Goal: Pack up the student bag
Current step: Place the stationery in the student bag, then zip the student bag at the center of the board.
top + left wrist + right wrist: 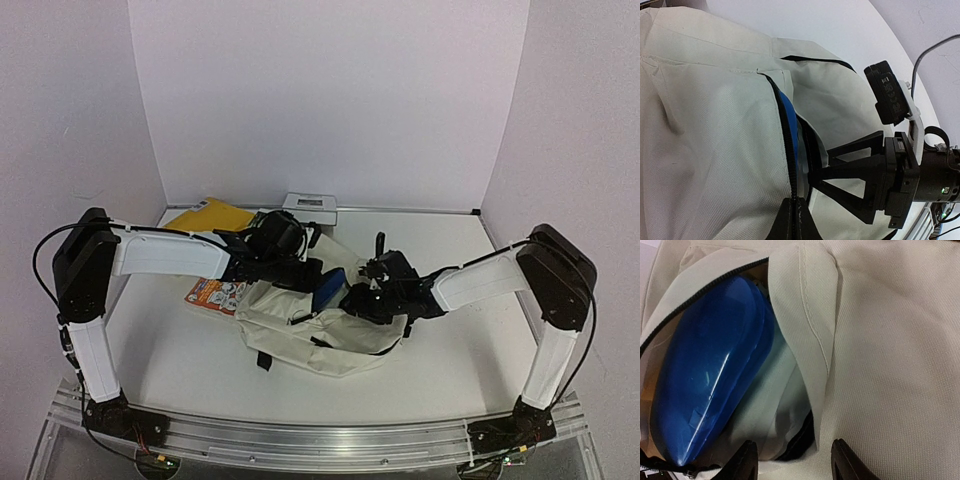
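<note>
A case sits inside the student bag on the table, a booklet just left.

Left tool pinched shut; right tool fingers apart.

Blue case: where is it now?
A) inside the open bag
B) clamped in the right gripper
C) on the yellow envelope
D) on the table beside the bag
A: the blue case lies inside the bag, visible through its open zipper; the right gripper is open, not gripping it.
</note>
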You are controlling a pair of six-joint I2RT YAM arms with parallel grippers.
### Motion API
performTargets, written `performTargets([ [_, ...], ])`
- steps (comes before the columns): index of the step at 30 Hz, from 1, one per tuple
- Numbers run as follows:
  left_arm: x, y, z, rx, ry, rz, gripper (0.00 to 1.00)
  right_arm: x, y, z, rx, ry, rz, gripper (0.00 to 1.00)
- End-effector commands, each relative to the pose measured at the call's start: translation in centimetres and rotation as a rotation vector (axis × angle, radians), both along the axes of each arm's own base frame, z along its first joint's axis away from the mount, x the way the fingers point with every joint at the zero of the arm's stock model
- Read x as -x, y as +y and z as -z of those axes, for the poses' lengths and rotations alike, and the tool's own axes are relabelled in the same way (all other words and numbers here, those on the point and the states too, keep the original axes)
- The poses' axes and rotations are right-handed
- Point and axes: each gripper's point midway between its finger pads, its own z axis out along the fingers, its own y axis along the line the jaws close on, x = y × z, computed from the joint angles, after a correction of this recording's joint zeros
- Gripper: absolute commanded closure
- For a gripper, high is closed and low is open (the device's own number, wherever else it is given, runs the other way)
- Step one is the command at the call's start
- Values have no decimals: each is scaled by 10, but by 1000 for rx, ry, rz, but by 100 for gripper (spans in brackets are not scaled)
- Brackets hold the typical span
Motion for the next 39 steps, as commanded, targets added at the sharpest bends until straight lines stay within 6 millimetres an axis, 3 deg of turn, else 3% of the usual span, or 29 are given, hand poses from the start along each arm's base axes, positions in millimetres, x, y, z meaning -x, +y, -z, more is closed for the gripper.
performTargets([
  [1,0,-8,-28,53,-46,26,100,-19,7,-7,-20,-18,19,52],
  [3,0,-8,-27,51,-45,26,100,-24,9,-7,-23,-19,22,55],
  [8,-1,-6,-29,49,-53,18,100,-32,7,-8,-48,0,59,97],
  [13,-7,1,-47,51,-95,-25,100,-40,15,-103,-162,-175,27,100],
  [14,-11,4,-64,63,-136,-42,100,-42,14,-159,-209,-292,14,100],
  [15,-12,4,-71,69,-152,-44,100,-44,14,-179,-223,-332,10,100],
  [17,-13,6,-85,83,-179,-47,100,-44,15,-198,-226,-356,0,100],
  [20,-13,6,-97,98,-207,-40,100,-40,23,-193,-225,-324,-42,100],
  [24,-9,2,-97,93,-218,-24,100,-31,31,-176,-204,-299,-82,100],
  [26,-13,10,-101,51,-251,-72,100,-23,34,-178,-194,-315,-100,100],
  [27,-14,13,-103,43,-258,-90,100,-21,33,-182,-195,-324,-101,100],
  [29,-21,27,-109,18,-283,-153,100,-16,27,-212,-221,-385,-98,100],
  [33,-25,30,-112,0,-285,-172,100,-18,10,-252,-213,-475,-47,100],
  [39,-35,29,-102,-45,-252,-222,100,-2,23,-265,-277,-482,-138,100],
])
